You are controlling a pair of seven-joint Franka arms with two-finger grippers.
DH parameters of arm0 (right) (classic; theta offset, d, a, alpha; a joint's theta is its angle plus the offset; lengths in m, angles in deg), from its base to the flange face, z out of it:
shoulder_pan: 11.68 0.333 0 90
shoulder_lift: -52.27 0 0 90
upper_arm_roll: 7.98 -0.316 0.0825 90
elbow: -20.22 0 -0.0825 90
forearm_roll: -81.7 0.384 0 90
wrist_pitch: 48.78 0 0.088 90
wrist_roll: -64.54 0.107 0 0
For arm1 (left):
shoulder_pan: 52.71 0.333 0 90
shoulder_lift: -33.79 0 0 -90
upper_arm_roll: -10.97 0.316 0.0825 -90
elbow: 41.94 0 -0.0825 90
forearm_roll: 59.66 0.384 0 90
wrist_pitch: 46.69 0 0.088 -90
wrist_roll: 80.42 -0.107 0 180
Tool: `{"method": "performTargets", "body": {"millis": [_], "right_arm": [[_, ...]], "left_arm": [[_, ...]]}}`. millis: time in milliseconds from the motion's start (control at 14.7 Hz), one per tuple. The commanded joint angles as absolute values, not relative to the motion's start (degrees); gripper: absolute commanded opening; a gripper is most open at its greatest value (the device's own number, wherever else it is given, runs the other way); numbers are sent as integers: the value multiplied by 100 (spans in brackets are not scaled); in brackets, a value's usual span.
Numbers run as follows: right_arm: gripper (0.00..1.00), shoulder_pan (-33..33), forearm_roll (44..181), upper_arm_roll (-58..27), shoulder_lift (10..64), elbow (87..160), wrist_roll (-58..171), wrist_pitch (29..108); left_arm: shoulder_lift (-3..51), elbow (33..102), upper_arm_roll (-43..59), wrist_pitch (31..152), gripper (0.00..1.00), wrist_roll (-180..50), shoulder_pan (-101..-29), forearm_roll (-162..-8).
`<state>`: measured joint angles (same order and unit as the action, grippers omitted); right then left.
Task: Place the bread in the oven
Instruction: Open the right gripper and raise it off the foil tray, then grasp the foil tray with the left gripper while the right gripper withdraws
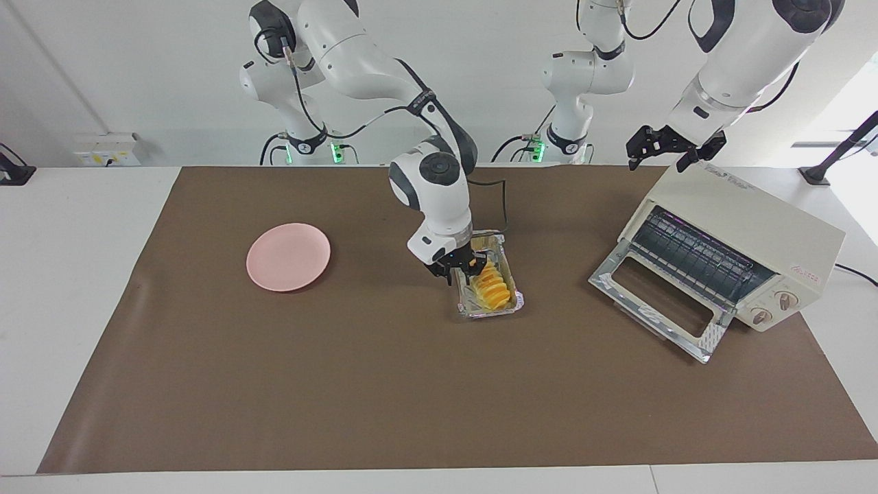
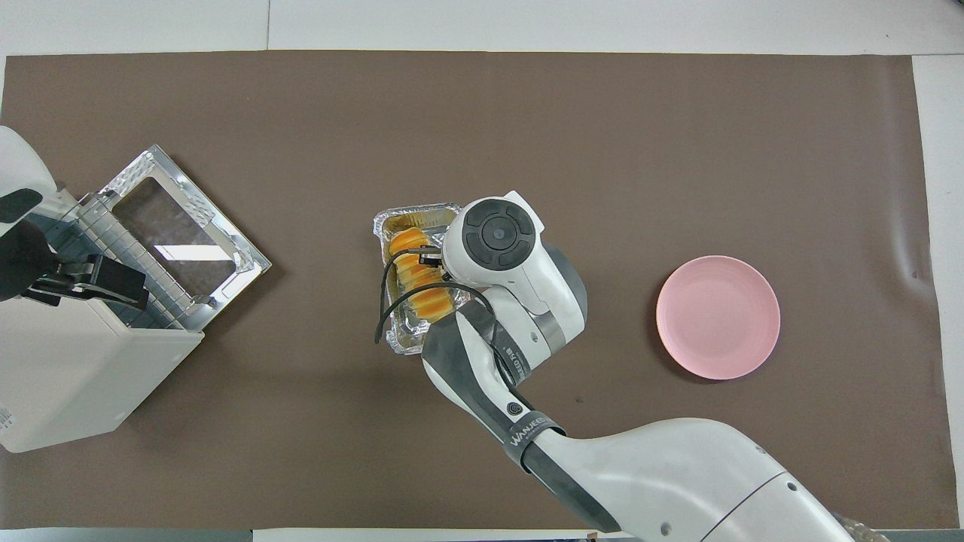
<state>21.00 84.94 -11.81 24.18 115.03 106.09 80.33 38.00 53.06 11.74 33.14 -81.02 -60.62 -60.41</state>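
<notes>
The yellow-orange bread (image 1: 494, 287) lies in a crinkled silver foil tray (image 1: 511, 307) in the middle of the brown mat; it also shows in the overhead view (image 2: 420, 280). My right gripper (image 1: 461, 269) is down at the tray's long rim on the side toward the right arm's end of the table, opening at that rim, with one finger inside next to the bread. The cream-white oven (image 1: 748, 226) stands at the left arm's end of the table, its glass door (image 1: 658, 302) dropped open and its rack showing. My left gripper (image 1: 669, 147) hangs open over the oven's top.
A pink plate (image 1: 288, 256) lies on the mat toward the right arm's end of the table. The brown mat (image 1: 343, 384) covers most of the white table. The right arm's cable loops over the tray.
</notes>
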Motion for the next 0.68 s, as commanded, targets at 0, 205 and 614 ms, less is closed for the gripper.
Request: {"method": "performTargets", "body": {"millis": [0,205,614], "right_arm": [[100,2014,8504,-1088,2625,11102,10761,7279],[100,1532,8504,-1000,3230,11136,10664,6962],[100,135,8460,-974,3838,11145,7829,5898]], "left_arm": [[3924,5394,1071,3250,100,-8165,-6167,-5975],[3924,5438,1018,3722,100,-7773,-6412,-6010],[3161,5368,992,4741,100,-6393,-7457,-6265]]}}
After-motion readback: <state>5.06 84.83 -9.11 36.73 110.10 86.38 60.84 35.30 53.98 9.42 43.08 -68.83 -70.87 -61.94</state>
